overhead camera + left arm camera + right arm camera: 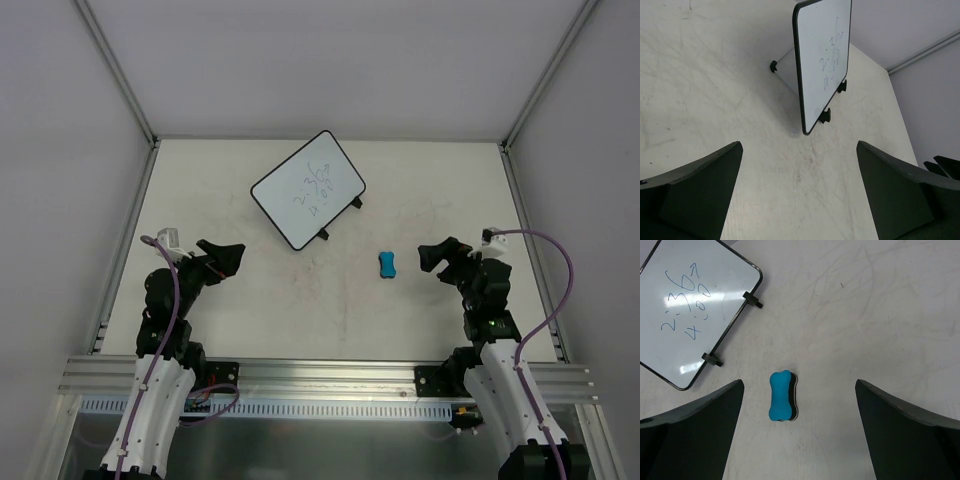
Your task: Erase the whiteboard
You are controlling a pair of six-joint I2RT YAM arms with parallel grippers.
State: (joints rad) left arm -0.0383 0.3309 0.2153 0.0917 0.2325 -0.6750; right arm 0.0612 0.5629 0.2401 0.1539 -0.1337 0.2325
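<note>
The whiteboard (307, 189), white with a thin black frame and two black feet, lies tilted at the back middle of the table, with dark scribbles on it. It also shows in the left wrist view (822, 55) and the right wrist view (692, 315). A small blue bone-shaped eraser (388, 264) lies on the table to the board's right, also in the right wrist view (782, 395). My left gripper (228, 256) is open and empty, near left of the board. My right gripper (433, 256) is open and empty, just right of the eraser.
The white table (330, 320) is scuffed with faint marks. White walls and metal frame posts (115, 70) enclose it at the back and sides. An aluminium rail (330, 375) runs along the near edge by the arm bases.
</note>
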